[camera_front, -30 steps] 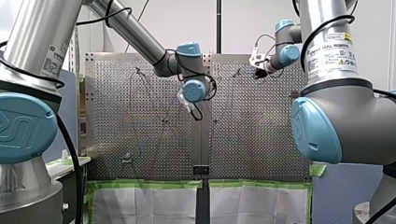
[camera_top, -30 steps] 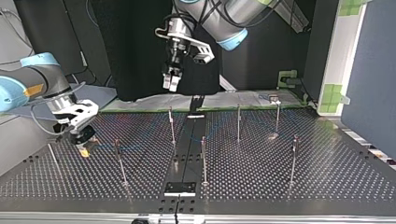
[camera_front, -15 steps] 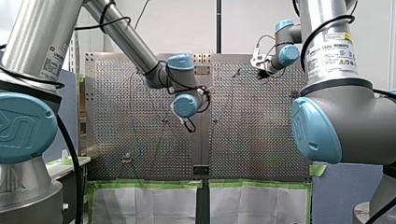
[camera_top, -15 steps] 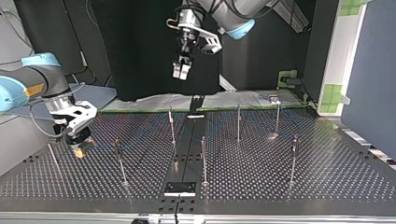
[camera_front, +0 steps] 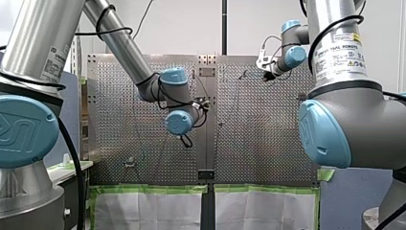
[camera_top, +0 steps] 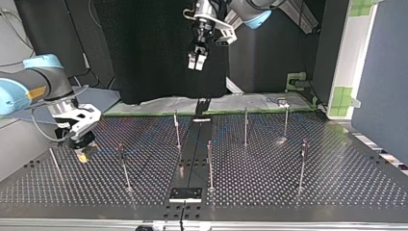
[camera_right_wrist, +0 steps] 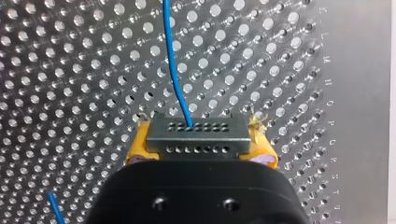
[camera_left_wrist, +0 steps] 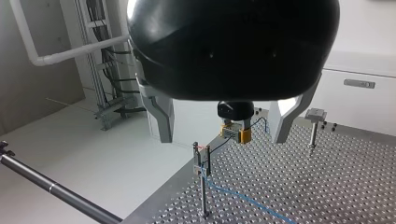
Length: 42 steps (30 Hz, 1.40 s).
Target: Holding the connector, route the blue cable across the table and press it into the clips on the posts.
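Observation:
My right gripper (camera_right_wrist: 200, 148) is shut on the grey connector (camera_right_wrist: 196, 130), which sits between its yellow pads (camera_right_wrist: 140, 148). The blue cable (camera_right_wrist: 175, 70) runs out of the connector over the perforated plate. In the top view this gripper (camera_top: 82, 153) is low over the table at the left, beside a post (camera_top: 123, 166), and the cable (camera_top: 107, 151) trails toward that post. My left gripper (camera_top: 197, 60) hangs high above the table's far edge, open and empty. The left wrist view looks between its fingers (camera_left_wrist: 161, 119) at a post's clip (camera_left_wrist: 201, 158) with the cable (camera_left_wrist: 243, 200) under it.
Several thin posts stand on the perforated table (camera_top: 288, 192), among them a middle one (camera_top: 210, 163), a far one (camera_top: 246, 126) and one at the right (camera_top: 302, 163). A black strip (camera_top: 192, 159) runs down the table's middle. Green-taped panels edge the far side.
My left arm has risen and drawn back from the table, shifting to the right in the top view. My right gripper has stayed put with the connector.

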Available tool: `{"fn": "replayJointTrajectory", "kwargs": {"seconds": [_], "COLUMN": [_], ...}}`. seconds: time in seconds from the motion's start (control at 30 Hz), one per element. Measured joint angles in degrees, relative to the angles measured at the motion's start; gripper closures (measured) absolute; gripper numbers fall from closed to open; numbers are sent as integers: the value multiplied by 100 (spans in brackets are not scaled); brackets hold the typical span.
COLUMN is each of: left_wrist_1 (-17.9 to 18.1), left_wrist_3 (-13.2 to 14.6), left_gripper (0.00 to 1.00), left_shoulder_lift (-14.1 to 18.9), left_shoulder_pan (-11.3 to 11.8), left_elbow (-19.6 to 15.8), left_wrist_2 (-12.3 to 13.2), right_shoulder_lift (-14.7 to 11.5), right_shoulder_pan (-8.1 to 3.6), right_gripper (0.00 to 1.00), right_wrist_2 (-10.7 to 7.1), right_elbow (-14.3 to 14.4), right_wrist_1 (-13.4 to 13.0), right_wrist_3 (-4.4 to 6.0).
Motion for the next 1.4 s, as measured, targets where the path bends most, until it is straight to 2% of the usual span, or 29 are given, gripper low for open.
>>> {"fn": "replayJointTrajectory", "kwargs": {"seconds": [0.13, 0.3, 1.4], "left_wrist_1": [223, 307, 317], "left_wrist_3": [0, 0, 0], "left_gripper": [0, 0, 0], "left_shoulder_lift": [0, 0, 0], "left_shoulder_pan": [0, 0, 0], "left_elbow": [-254, -448, -478], "left_wrist_2": [0, 0, 0], "right_shoulder_lift": [0, 0, 0], "right_shoulder_pan": [24, 31, 32], "right_gripper": [100, 100, 100], "right_wrist_2": [-3, 3, 4], "right_elbow": [0, 2, 4], "right_wrist_1": [4, 5, 5], "right_wrist_3": [-5, -11, -13]}}
